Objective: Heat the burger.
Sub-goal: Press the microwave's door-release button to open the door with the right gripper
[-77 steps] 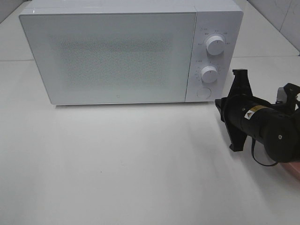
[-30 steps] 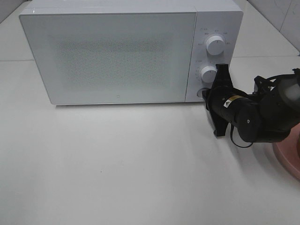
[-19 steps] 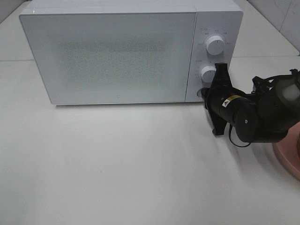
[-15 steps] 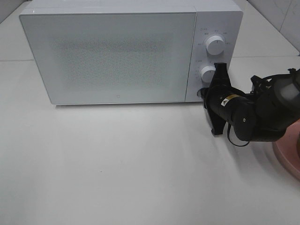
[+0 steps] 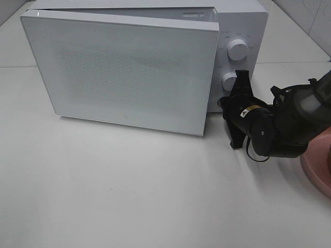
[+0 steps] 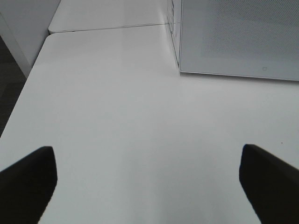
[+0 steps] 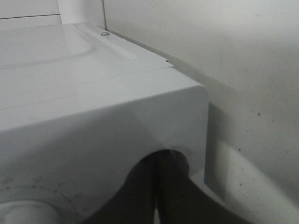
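Exterior high: right gripper [image 5: 225,106], microwave door [image 5: 124,72] ajar

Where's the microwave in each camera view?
Exterior high: microwave at the back, its dotted door ajar.
Left wrist: that door's corner, beyond the open left gripper.
Right wrist: white body close up, at the shut right gripper.
Shared landmark: the dotted door, except right wrist.

You have a plain white surface [image 5: 129,206] filling most of the high view, evenly lit, with only soft shadows on it. A thin seam [image 5: 15,66] crosses it at the left of the frame. Pale wall tiles [image 5: 310,18] show in the upper right corner. Beyond the surface's edge, the left wrist view shows dark floor [image 6: 7,98].
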Controlling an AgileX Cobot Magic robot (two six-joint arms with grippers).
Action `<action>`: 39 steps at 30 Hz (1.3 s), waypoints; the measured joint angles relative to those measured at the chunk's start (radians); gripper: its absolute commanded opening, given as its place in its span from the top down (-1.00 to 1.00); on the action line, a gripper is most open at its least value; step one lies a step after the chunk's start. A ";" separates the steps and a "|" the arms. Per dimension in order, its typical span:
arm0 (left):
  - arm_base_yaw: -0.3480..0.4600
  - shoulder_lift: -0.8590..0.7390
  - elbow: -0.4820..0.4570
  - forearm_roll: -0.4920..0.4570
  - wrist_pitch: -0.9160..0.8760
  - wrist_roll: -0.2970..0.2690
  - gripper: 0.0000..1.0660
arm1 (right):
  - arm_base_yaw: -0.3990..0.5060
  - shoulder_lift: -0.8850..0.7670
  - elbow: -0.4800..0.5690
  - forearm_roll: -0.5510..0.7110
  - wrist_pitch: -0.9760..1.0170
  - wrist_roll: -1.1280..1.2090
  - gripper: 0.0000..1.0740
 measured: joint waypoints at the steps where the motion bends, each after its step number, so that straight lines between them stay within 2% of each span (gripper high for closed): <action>1: 0.000 0.000 0.000 0.000 0.000 0.000 -0.87 | 0.000 0.000 0.000 0.002 0.004 -0.002 1.00; 25: 0.000 0.000 0.000 0.000 0.000 0.000 -0.87 | 0.001 0.000 -0.003 0.007 0.008 -0.012 1.00; 39: 0.000 0.000 0.000 0.000 0.000 0.000 -0.87 | 0.022 -0.002 0.035 0.003 -0.051 0.025 1.00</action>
